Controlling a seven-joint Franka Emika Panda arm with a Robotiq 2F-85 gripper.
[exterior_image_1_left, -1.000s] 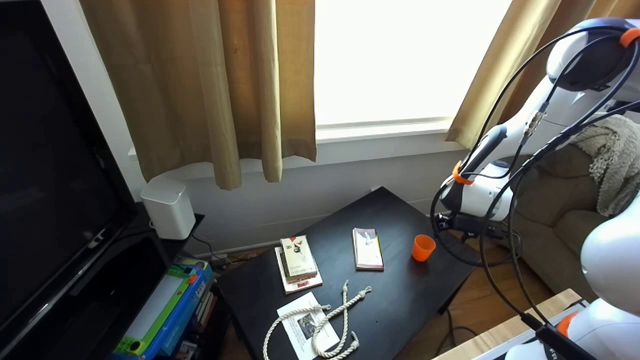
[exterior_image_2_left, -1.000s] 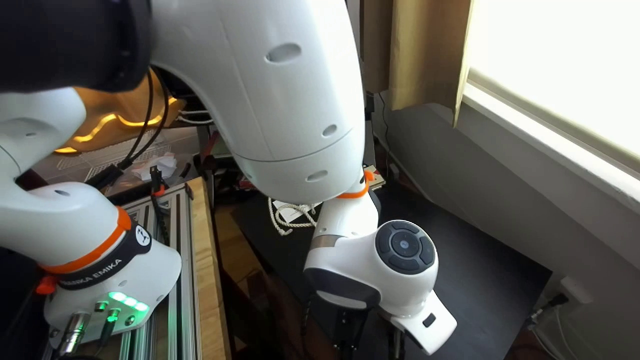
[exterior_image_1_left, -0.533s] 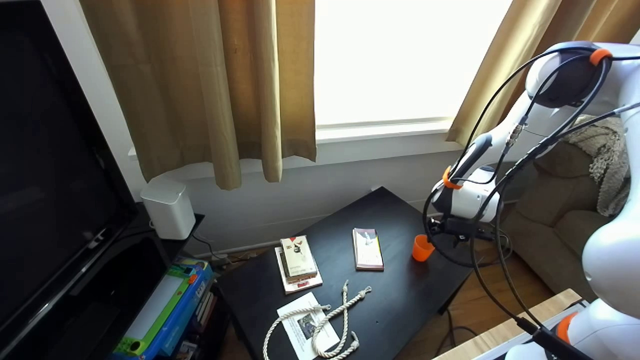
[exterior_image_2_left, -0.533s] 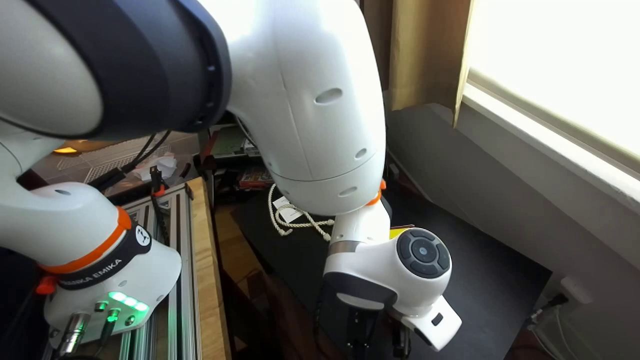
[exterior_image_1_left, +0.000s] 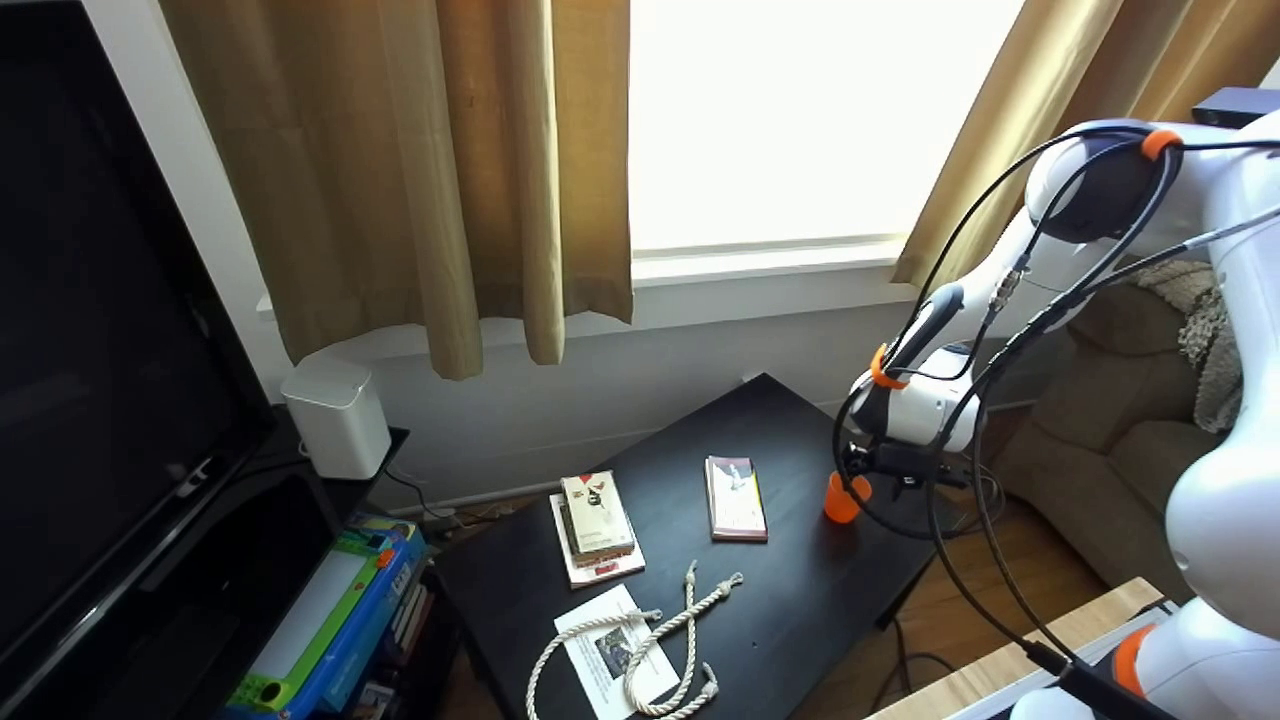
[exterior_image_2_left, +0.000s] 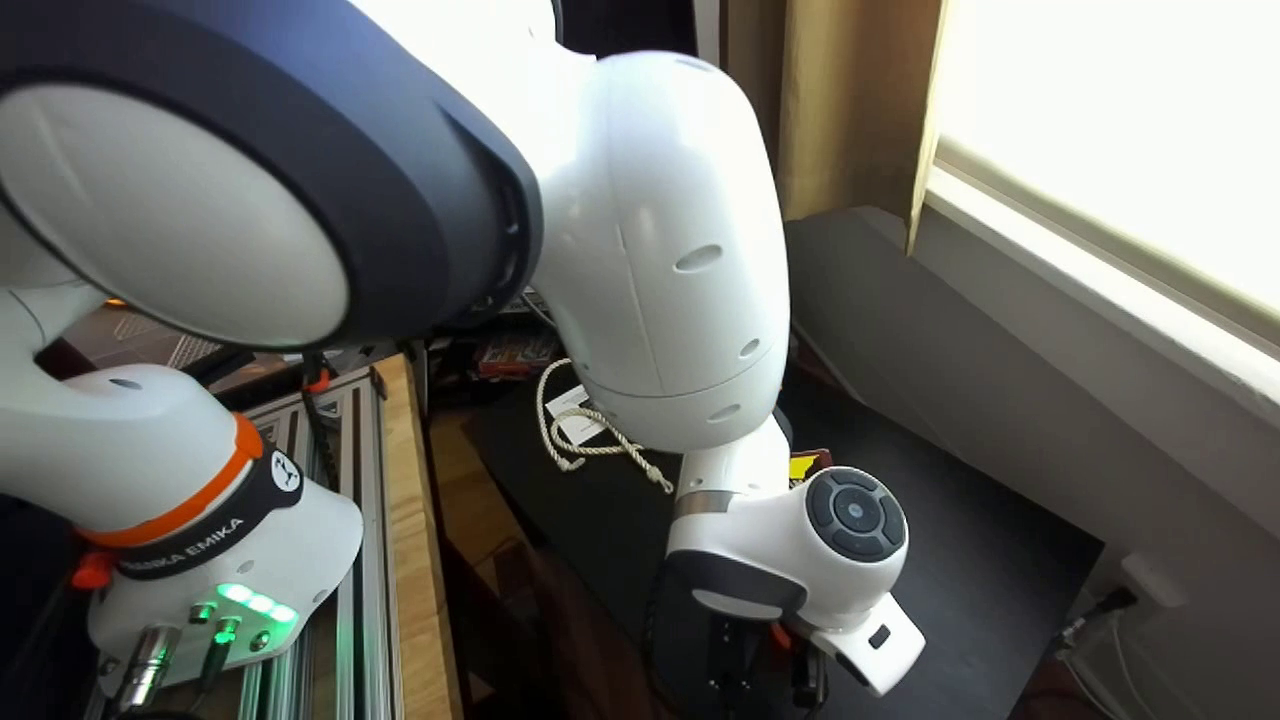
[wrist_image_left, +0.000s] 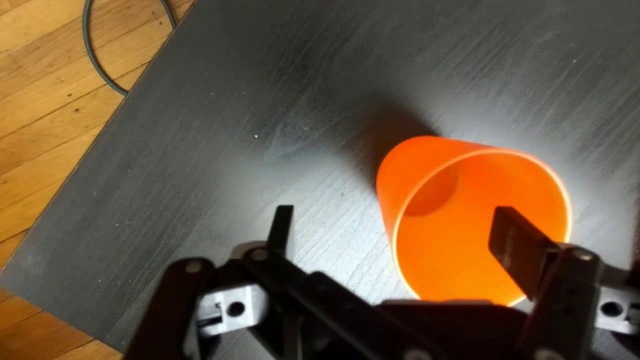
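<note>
An orange cup (wrist_image_left: 450, 260) stands on the black table (wrist_image_left: 210, 150), its mouth facing up toward the wrist camera. My gripper (wrist_image_left: 395, 216) is open above it, jaws wide apart with nothing held. In the wrist view the right finger overlaps the cup's mouth, while the left finger appears over bare tabletop beside the cup. Whether a finger touches the rim I cannot tell. In an exterior view the gripper (exterior_image_1_left: 905, 468) hangs just behind and above the cup (exterior_image_1_left: 842, 505). From another side, the arm hides all but a sliver of orange by the gripper (exterior_image_2_left: 768, 685).
Thin booklets (exterior_image_1_left: 736, 500) lie mid-table, with a stack of books (exterior_image_1_left: 600, 520) farther left. White rope (exterior_image_1_left: 690, 640) rests across a printed sheet (exterior_image_1_left: 595, 660). Black cables (exterior_image_1_left: 935, 540) loop down from the arm near the cup. The table corner shows in the wrist view.
The arm has moved left and slightly down in an exterior view, bringing the gripper closer to the cup. The cup has stayed in place and the jaws remain open.
</note>
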